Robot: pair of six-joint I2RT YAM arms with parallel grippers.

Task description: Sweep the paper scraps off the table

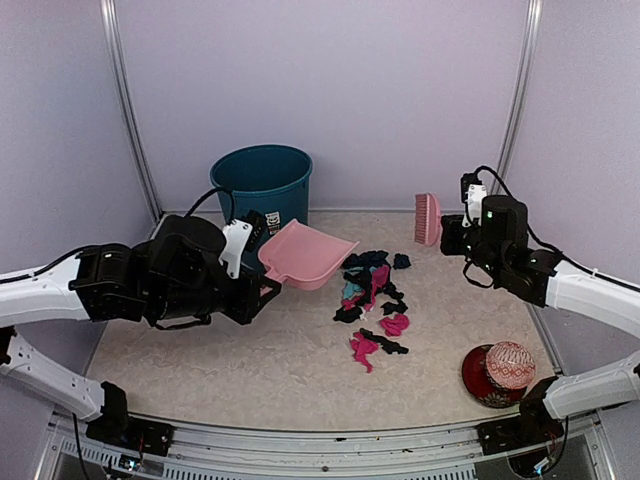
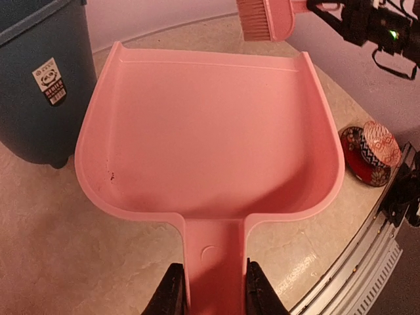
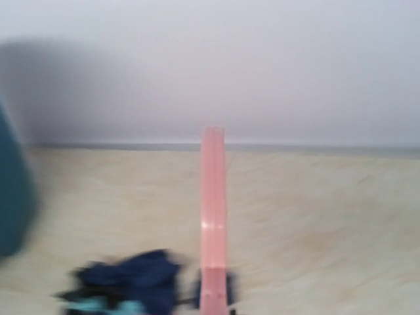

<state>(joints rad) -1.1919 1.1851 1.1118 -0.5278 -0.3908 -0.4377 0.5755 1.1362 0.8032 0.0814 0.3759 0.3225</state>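
Observation:
Paper scraps (image 1: 372,295) in pink, black, navy and light blue lie in a loose pile at the middle right of the table (image 1: 250,350). My left gripper (image 1: 268,283) is shut on the handle of a pale pink dustpan (image 1: 305,255), held just left of the pile; its tray (image 2: 210,131) is empty beyond the fingers (image 2: 172,292). My right gripper (image 1: 447,235) is shut on a pink brush (image 1: 428,219), lifted above the table behind and right of the scraps. In the blurred right wrist view the brush (image 3: 212,210) points away, with navy scraps (image 3: 131,279) below left.
A teal bin (image 1: 262,185) stands at the back left, close behind the dustpan. A red patterned ball (image 1: 508,365) rests on a dark red dish near the front right edge. Pale walls close in the back and both sides.

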